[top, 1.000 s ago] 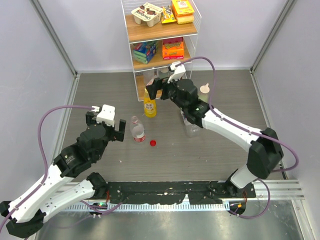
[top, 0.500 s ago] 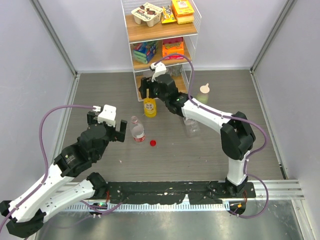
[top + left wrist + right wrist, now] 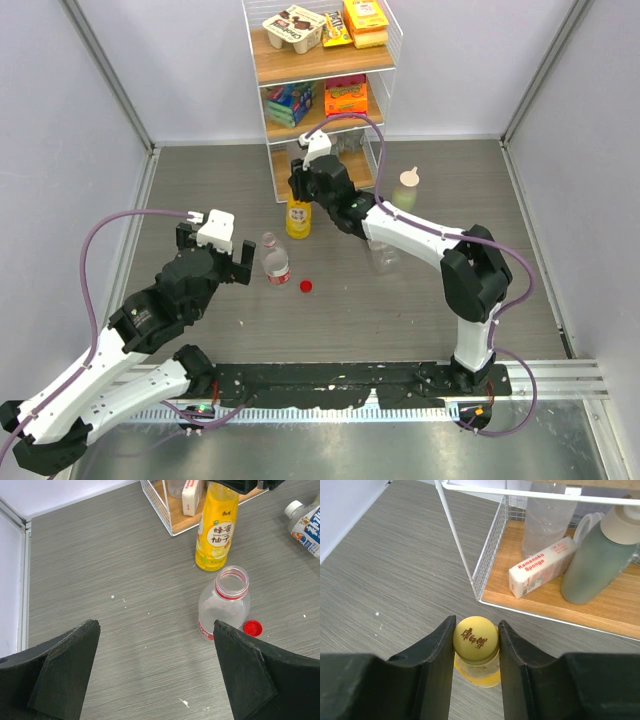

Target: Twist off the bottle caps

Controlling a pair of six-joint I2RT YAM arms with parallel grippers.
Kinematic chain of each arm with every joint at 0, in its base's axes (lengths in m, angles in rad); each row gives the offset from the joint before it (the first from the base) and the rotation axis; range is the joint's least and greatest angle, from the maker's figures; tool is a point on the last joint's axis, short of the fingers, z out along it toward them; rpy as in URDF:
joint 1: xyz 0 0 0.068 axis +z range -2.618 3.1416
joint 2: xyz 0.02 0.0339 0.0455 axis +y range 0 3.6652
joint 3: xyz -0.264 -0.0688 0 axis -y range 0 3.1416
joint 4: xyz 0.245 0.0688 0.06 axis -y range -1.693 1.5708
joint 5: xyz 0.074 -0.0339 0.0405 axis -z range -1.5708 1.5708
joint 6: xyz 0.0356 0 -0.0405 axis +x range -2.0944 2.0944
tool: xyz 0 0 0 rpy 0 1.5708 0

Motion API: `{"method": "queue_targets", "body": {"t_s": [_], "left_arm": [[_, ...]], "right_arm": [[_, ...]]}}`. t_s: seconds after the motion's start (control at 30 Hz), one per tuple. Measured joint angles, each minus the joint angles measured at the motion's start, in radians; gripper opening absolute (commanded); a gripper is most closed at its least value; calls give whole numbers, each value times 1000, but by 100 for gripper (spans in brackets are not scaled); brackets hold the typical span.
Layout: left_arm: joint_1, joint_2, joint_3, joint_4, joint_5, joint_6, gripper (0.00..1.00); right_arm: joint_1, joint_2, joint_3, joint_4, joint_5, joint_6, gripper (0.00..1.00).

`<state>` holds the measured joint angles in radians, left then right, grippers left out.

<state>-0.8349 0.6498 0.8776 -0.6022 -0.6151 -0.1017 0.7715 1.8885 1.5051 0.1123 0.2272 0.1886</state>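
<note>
Right pincer (image 3: 476, 632) is clamped on the yellow cap (image 3: 475, 636) of the juice bottle (image 3: 216, 530), one finger pressed to each side. The bottle stands upright on the worktop (image 3: 200, 190), just in front of the wire rack (image 3: 310, 65). Left pincer (image 3: 155, 630) hangs wide apart, gripping nothing, high over the worktop, with the red-label bottle (image 3: 223, 605) in front of it. That bottle stands open, and its red cap (image 3: 252, 628) lies on the worktop right beside its base. Off to the right, the blue-and-white-label bottle (image 3: 306, 525) has its white cap (image 3: 293, 507) on.
</note>
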Motion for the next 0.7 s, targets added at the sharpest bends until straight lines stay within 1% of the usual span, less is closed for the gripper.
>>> {"method": "queue_targets", "body": {"t_s": [0.17, 0.3, 0.47, 0.53, 0.7], "left_arm": [[0, 0, 0, 0, 5, 0, 100], [0, -5, 0, 1, 40, 3, 100], [0, -13, 0, 18, 106, 14, 100], [0, -9, 0, 25, 142, 25, 100], [0, 32, 10, 29, 296, 39, 100]], "right_arm": [[2, -60, -56, -19, 45, -32, 2], [2, -165, -142, -40, 61, -48, 2], [2, -377, -234, -102, 69, -49, 1], [2, -484, -257, -130, 67, -46, 1], [2, -695, -307, -190, 59, -34, 2]]}}
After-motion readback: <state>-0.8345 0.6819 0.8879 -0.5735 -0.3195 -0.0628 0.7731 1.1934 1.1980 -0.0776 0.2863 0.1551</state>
